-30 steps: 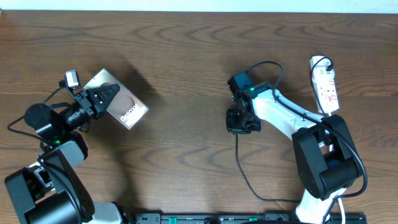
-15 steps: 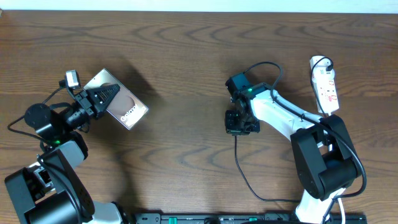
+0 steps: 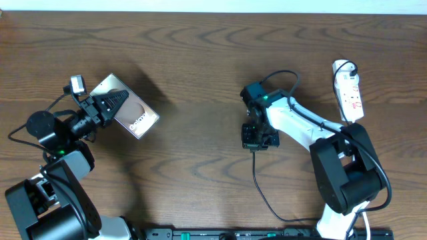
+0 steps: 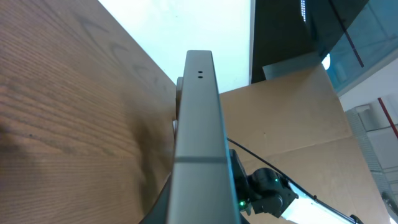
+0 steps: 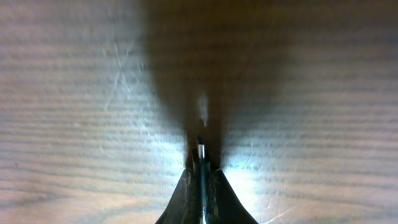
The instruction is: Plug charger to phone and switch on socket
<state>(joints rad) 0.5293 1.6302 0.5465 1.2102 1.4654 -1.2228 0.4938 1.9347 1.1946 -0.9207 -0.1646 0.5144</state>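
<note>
— So, how far along are you?

— Early, I'd say. My left gripper (image 3: 115, 101) is clamped on the phone (image 3: 138, 120) at the upper left of the overhead frame, holding it up off the table (image 3: 200, 60). My right gripper (image 3: 259, 138) sits mid-frame, pinched shut on the charger (image 3: 256, 179); the wrist view shows its plug tip (image 5: 201, 149) poking out between my closed fingers, just above the wood. Phone and tip are well apart, so nothing is plugged in yet, and the socket (image 3: 349, 93) at the upper right is untouched.

— What can't you make out?

— The phone's port. My left wrist view gives only its thin edge (image 4: 199, 124), and I cannot tell where the opening lies. The socket's red switches are too small to read as on or off. The cable runs out at the bottom edge, so its far end is hidden.
</note>
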